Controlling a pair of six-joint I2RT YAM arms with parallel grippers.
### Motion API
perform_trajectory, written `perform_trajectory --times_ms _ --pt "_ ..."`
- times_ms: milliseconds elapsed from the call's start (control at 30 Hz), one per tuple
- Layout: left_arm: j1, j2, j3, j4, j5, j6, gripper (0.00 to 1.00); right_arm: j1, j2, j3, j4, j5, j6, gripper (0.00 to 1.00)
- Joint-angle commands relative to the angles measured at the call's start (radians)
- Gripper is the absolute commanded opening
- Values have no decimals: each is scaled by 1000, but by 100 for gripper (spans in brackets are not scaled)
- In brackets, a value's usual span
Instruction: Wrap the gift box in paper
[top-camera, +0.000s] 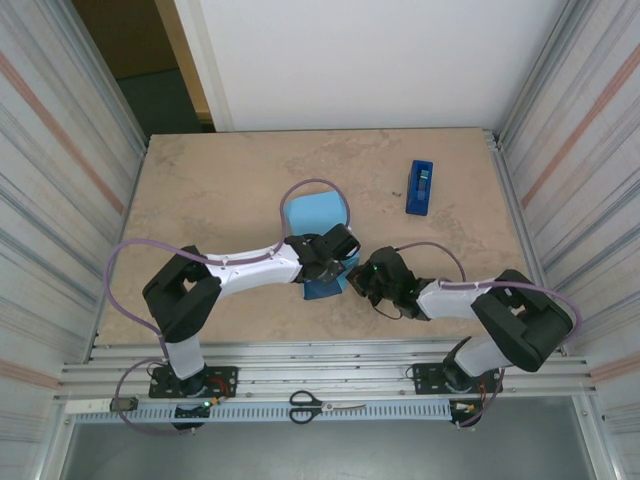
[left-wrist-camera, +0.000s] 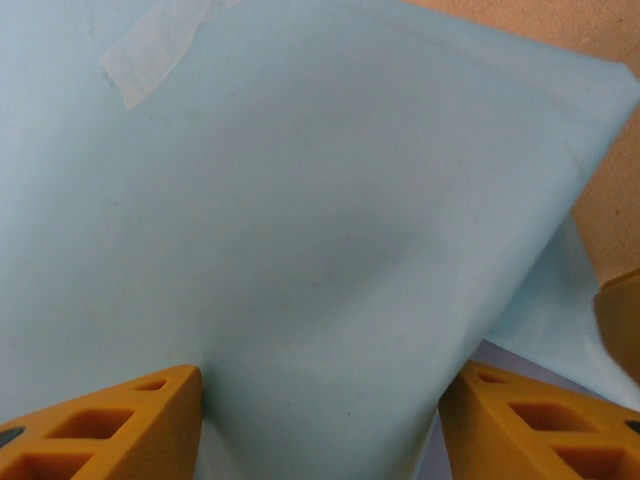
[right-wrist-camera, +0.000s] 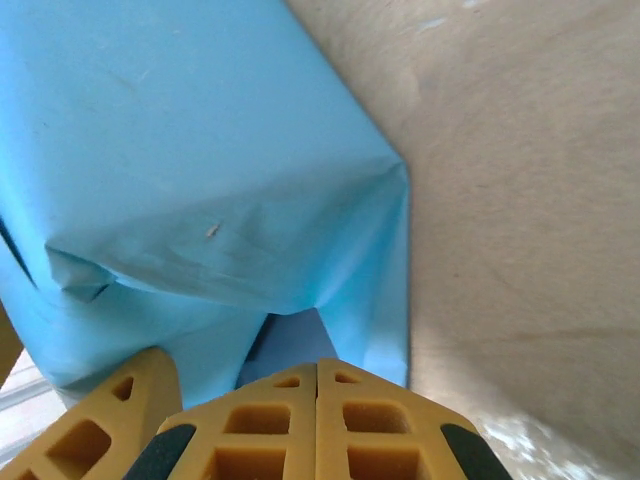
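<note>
The paper (top-camera: 313, 213), sky blue side out, is folded round something at the table's middle; the gift box is hidden under it. My left gripper (top-camera: 338, 245) lies over the package's near half. In the left wrist view the paper (left-wrist-camera: 300, 200) fills the gap of the left gripper (left-wrist-camera: 320, 420) and touches both orange fingers; a strip of clear tape (left-wrist-camera: 150, 50) sits on it. My right gripper (top-camera: 362, 275) is at the package's near right corner. In the right wrist view the right gripper (right-wrist-camera: 317, 375) is shut and empty against a creased end fold of paper (right-wrist-camera: 200, 150) with its sky blue face (right-wrist-camera: 290, 345) showing.
A royal-blue tape dispenser (top-camera: 420, 187) stands on the tan table (top-camera: 220, 190) at the back right. Scissors (top-camera: 318, 404) lie on the rail in front of the arm bases. Ribbed walls close in left and right.
</note>
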Motion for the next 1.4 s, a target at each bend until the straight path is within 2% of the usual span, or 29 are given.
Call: perform_trajectory --times_ms 0,167,333,433,533,633,800,1000,1200,1367 --pt "3 75 -63 -132 143 -42 61 -10 80 27 99 -74 -22 0" --pt "2 75 -64 -135 149 -42 61 5 143 23 78 -64 2 0" --pt "2 71 -66 -138 146 -44 60 96 125 2 32 -15 30 0" --pt "2 71 -64 -138 142 -43 60 114 143 -57 168 10 102 0" --pt "3 72 -57 -141 149 -42 60 131 149 -80 229 33 117 0" --pt "2 61 -44 -148 162 -45 61 114 92 -70 184 34 87 0" --pt "5 37 22 -181 200 -46 65 8 -73 -62 -61 16 -15 0" --pt "6 33 147 -244 232 -3 75 -180 -269 -28 -325 -63 -187 0" --pt "5 -20 208 -269 255 -8 85 -365 -323 44 -442 -189 -348 14" --pt "25 -132 199 -259 294 -66 96 -420 -197 200 -489 -324 -494 38"
